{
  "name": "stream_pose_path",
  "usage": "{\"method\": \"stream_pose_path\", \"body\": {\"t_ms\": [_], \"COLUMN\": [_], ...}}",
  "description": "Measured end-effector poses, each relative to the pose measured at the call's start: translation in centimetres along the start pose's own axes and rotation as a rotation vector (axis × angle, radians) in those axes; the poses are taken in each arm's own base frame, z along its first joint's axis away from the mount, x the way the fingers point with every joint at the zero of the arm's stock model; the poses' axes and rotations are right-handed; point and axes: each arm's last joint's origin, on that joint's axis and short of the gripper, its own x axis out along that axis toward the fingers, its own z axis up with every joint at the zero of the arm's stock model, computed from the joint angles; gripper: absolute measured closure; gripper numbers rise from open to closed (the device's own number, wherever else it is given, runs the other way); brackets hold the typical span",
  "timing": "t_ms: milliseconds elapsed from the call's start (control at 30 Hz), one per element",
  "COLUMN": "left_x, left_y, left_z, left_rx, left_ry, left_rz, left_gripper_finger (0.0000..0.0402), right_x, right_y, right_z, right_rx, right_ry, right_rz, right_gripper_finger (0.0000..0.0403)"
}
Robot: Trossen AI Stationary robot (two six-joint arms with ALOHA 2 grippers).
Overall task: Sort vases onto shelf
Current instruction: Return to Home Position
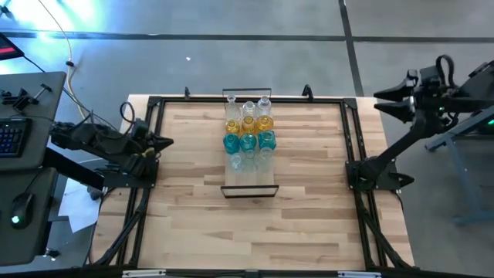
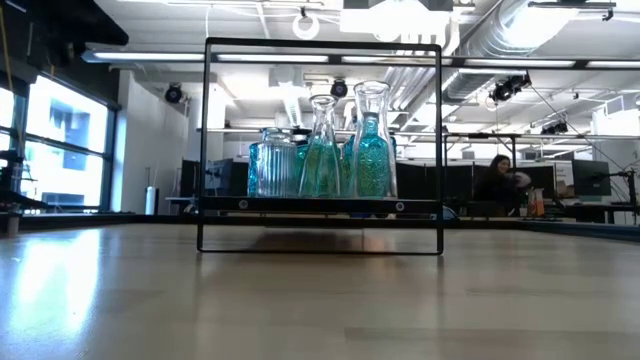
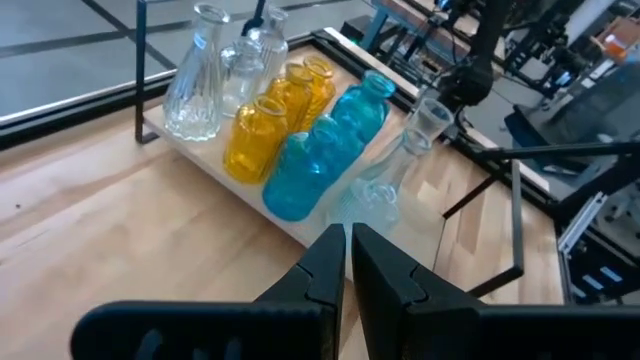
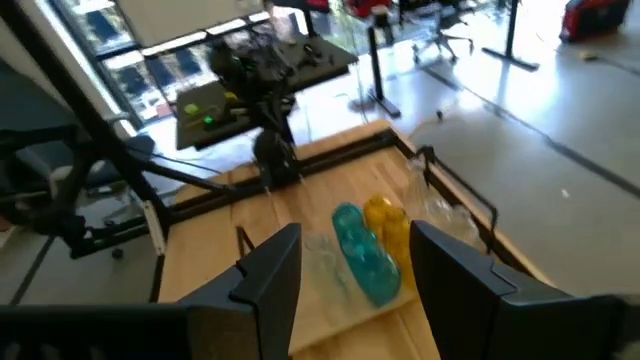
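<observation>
The shelf, a narrow light-wood board with black end frames, lies at the table's middle, reaching to the far edge. Several vases stand upright on it in rows: clear ones at the far end, then amber, teal and clear. My left gripper is shut at the table's left edge and points at the vases; it touches nothing. My right gripper hangs open and raised beyond the table's far right corner. In its wrist view its fingers frame the distant teal vases.
A black metal frame runs around the tabletop. Bare wood lies left, right and near of the shelf. A desk with a keyboard and a mouse stands off the left edge. A person sits far behind the table.
</observation>
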Motion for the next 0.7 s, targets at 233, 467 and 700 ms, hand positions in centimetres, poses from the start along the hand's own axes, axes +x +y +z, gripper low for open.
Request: {"method": "stream_pose_path", "body": {"t_ms": [233, 467, 700], "left_x": [1.5, 1.9, 2.2], "left_y": [-0.4, -0.6, -1.1], "left_z": [-1.1, -1.4, -1.4], "left_rx": [0.022, 0.047, 0.114], "left_ry": [-0.036, -0.059, -0.094], "left_rz": [-0.034, -0.056, -0.100], "left_gripper_finger": [0.0387, 0.0387, 0.0387], "right_x": [1.4, 2.1, 2.9], "right_y": [-0.7, -1.6, -2.6], "right_z": [-3.8, -6.8, -10.1], "right_rx": [0.029, 0.007, -0.045], "right_ry": [0.062, -0.022, -0.098], "right_rz": [-0.042, 0.063, 0.161], "right_gripper_finger": [0.0233, 0.0233, 0.0233]}}
